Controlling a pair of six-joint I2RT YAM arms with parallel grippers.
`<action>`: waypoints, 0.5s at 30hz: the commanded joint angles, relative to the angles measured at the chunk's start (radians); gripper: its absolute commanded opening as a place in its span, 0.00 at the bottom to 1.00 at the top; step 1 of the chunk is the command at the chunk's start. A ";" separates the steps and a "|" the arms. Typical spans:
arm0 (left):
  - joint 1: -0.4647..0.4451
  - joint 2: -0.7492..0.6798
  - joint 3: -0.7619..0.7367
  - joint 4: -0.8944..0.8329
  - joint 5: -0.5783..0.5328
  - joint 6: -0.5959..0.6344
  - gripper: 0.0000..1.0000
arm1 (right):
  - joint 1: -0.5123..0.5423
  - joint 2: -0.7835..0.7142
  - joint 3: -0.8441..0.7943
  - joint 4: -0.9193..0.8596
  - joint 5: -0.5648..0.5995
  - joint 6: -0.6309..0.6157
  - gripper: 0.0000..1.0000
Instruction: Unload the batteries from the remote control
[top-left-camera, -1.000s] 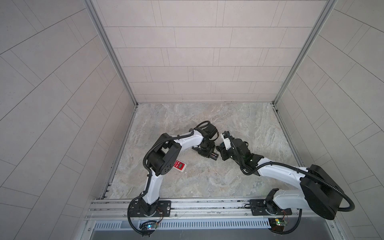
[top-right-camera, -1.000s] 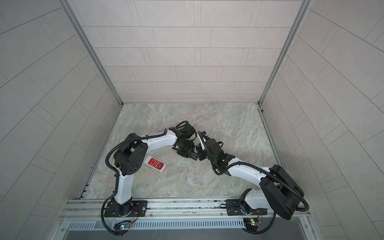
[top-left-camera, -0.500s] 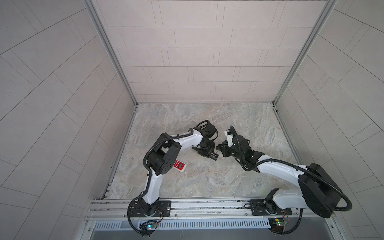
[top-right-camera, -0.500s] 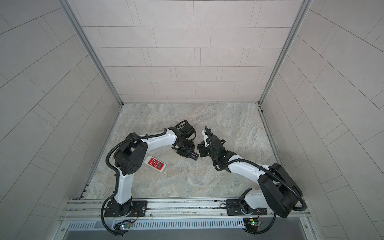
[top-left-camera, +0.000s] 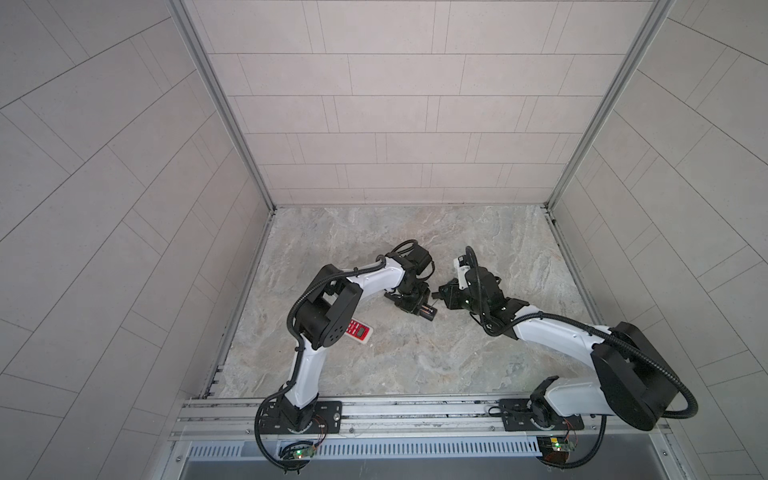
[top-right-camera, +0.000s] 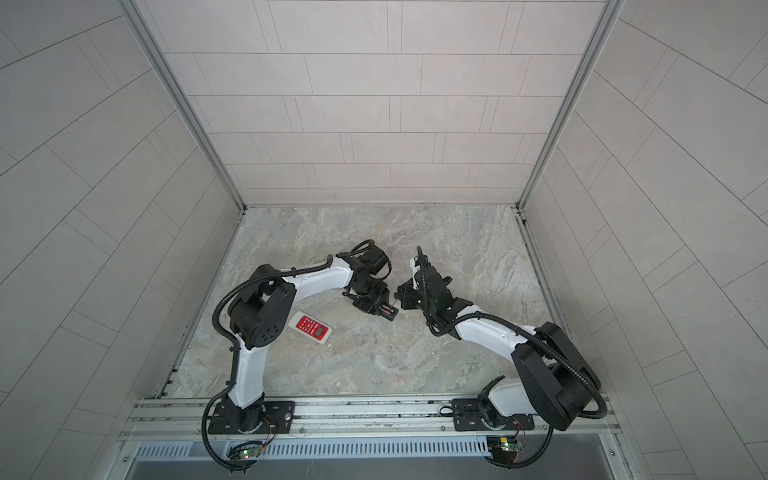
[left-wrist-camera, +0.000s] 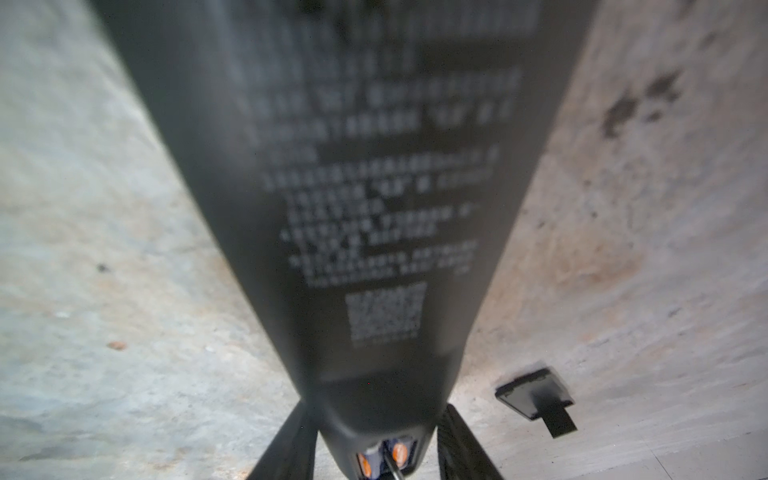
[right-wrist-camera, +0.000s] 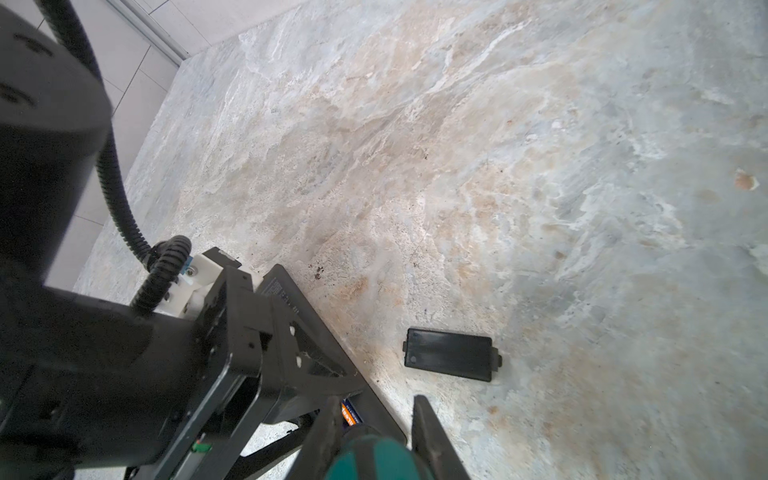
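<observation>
Batteries (left-wrist-camera: 400, 452) sit in remote (left-wrist-camera: 353, 208) pinched by left fingers (left-wrist-camera: 291, 440); right wrist shows right fingers (right-wrist-camera: 428, 436) pinching screwdriver (right-wrist-camera: 374, 457).

Built as a left arm (top-left-camera: 309, 370) and a right arm (top-left-camera: 552, 338), with smooth white shells along the links and chunky black joint housings (top-left-camera: 631, 382) between them. Wrapped in black ribbed cable hose (right-wrist-camera: 113, 183). Fixed with screws to black base plates (top-left-camera: 330, 411) on a silver rail (top-left-camera: 415, 409). Wired below to small circuit boards (top-left-camera: 299, 453) with green lights. Tipped with a black left claw (top-left-camera: 419, 307), framed in plate with triangular openings behind a white block (right-wrist-camera: 203, 270), and a black right claw (top-left-camera: 438, 296).
</observation>
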 joint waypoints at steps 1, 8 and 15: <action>0.008 0.083 -0.029 -0.056 -0.063 0.013 0.40 | -0.008 0.037 -0.037 -0.133 0.021 0.038 0.00; 0.010 0.086 -0.027 -0.053 -0.059 0.017 0.40 | -0.015 0.025 -0.041 -0.157 0.020 0.083 0.00; 0.010 0.091 -0.014 -0.049 -0.054 0.018 0.40 | -0.015 0.023 -0.045 -0.146 0.006 0.131 0.00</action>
